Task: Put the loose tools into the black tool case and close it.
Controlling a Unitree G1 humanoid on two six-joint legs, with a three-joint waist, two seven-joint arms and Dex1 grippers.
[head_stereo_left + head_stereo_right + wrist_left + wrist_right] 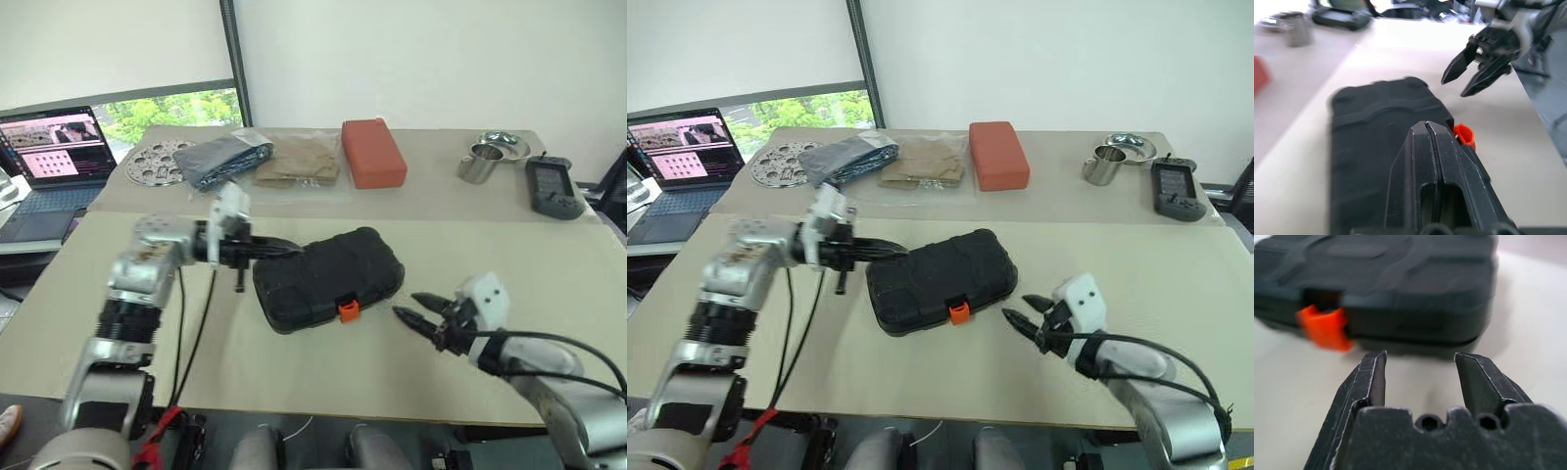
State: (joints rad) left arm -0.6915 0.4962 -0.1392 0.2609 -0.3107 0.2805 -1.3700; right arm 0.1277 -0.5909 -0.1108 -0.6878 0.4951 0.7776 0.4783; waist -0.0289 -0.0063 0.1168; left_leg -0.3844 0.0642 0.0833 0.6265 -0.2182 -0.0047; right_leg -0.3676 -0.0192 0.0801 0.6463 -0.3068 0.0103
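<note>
The black tool case [328,279] lies on the beige table with its lid down and its orange latch [348,310] on the front edge facing me. My left gripper [294,250] is shut, its tips together over the case's top left edge; in the left wrist view the fingertips [1426,126] rest close above the lid. My right gripper [405,305] stands open a short way right of the latch, apart from the case, with nothing between its fingers [1374,377]. The latch [1325,328] juts out from the case front. The loose tools are out of view.
At the back of the table are a red-orange box [373,152], a metal cup [478,163], a flat black handheld device [552,186], folded bags [294,162] and a perforated round plate [157,162]. A laptop [54,157] sits far left.
</note>
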